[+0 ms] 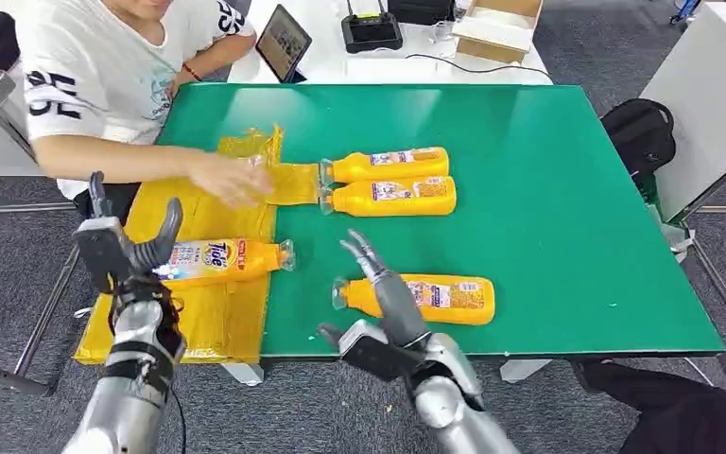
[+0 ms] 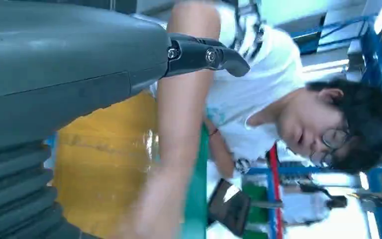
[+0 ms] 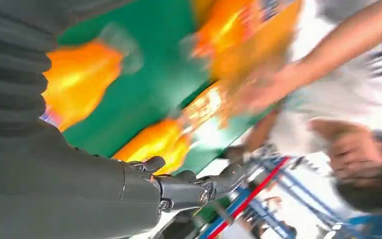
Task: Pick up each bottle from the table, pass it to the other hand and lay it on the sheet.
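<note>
Head view: both hands empty, fingers apart, left hand (image 1: 125, 248) over yellow sheet (image 1: 210, 322), right hand (image 1: 383, 312) beside nearest bottle (image 1: 435, 298)

The head view is evenly and brightly lit from overhead, with only soft, short shadows under the bottles on the green table (image 1: 548, 189). A person's hand (image 1: 232, 178) there is smeared by motion. The left wrist view has a bluish cast and blown-out highlights at its edge. The right wrist view is heavily motion-blurred, its orange bottle (image 3: 79, 79) glaring and soft.
</note>
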